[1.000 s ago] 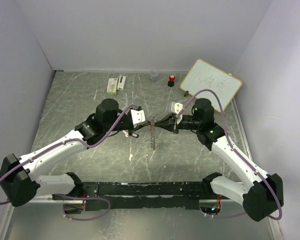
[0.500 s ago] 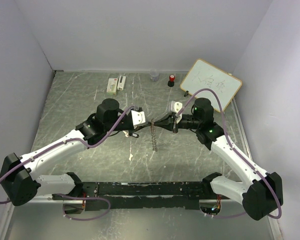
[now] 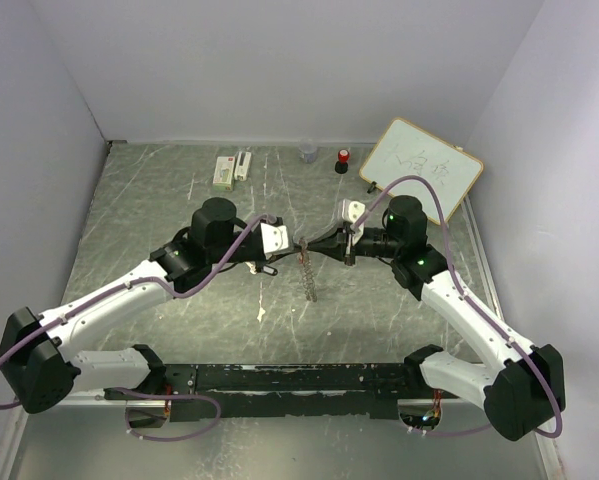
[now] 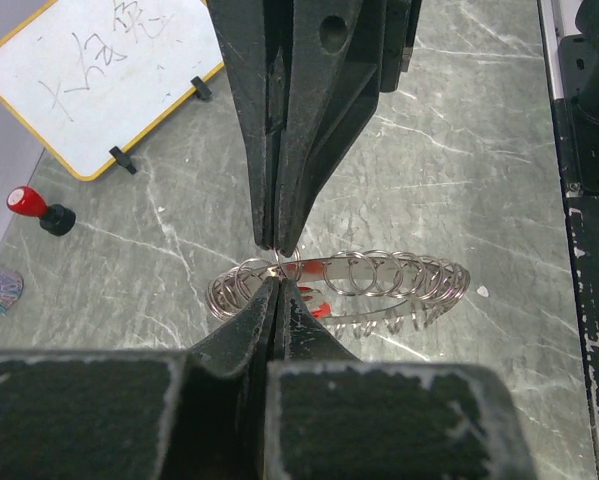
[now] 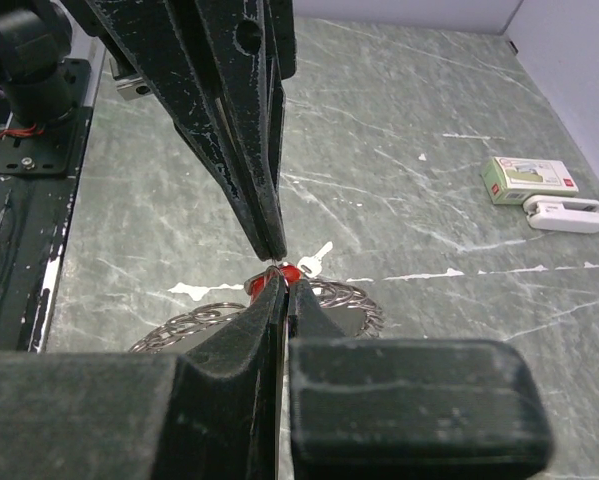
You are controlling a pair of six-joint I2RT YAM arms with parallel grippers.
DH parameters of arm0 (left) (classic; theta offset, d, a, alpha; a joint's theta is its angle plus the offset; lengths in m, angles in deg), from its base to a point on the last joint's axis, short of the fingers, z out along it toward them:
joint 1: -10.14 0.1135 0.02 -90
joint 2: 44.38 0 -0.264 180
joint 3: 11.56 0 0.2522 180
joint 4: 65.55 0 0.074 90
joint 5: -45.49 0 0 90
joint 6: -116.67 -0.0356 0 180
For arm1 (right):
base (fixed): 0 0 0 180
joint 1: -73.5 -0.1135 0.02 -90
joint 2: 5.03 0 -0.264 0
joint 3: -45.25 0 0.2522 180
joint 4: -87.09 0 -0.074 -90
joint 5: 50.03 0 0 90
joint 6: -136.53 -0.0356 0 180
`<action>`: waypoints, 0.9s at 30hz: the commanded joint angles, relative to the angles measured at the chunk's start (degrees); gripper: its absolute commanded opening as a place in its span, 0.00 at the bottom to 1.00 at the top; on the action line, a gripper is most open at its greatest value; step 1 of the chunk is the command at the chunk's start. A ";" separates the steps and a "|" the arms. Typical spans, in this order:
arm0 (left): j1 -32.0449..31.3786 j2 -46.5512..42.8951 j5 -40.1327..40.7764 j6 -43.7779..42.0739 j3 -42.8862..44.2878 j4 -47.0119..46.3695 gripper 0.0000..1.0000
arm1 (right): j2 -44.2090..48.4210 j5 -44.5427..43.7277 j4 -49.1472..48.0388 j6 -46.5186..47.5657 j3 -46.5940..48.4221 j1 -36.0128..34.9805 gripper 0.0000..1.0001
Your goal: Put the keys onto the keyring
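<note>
swinging slightly, the keyring (image 4: 409, 275) is hanging edge-on between the arms, its lower end now drifting rightward above the table (image 3: 179, 200). the left gripper (image 4: 277, 268) is clamping its rim while the right gripper (image 5: 278, 266) is pinching the red key (image 5: 297, 270) against it. threading is seemingly under way, though i cannot tell if the key has caught.

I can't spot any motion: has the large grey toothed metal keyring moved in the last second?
Yes, slightly: the grey toothed keyring has swung its lower end rightward, away from the white fleck on the table.
</note>
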 commanded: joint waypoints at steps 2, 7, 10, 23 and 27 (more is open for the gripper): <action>0.12 -1.69 -3.40 -1.09 -0.74 -0.96 0.07 | 0.37 -2.42 -4.68 -1.80 1.06 0.08 0.00; 0.01 -1.41 -3.86 -1.03 -0.92 -1.09 0.07 | 0.67 -3.72 -6.31 -3.03 0.45 0.05 0.00; -0.11 -1.21 -3.87 -0.76 -1.18 -1.62 0.07 | 0.90 -4.06 -7.21 -3.55 0.23 0.10 0.00; -0.50 -1.52 -2.96 1.03 -3.18 -5.04 0.07 | 1.99 -6.91 -9.99 -6.51 -0.30 0.07 0.00; -0.97 -2.21 -2.73 1.53 -4.15 -7.01 0.07 | 1.68 -7.96 -10.58 -7.64 -0.27 0.08 0.00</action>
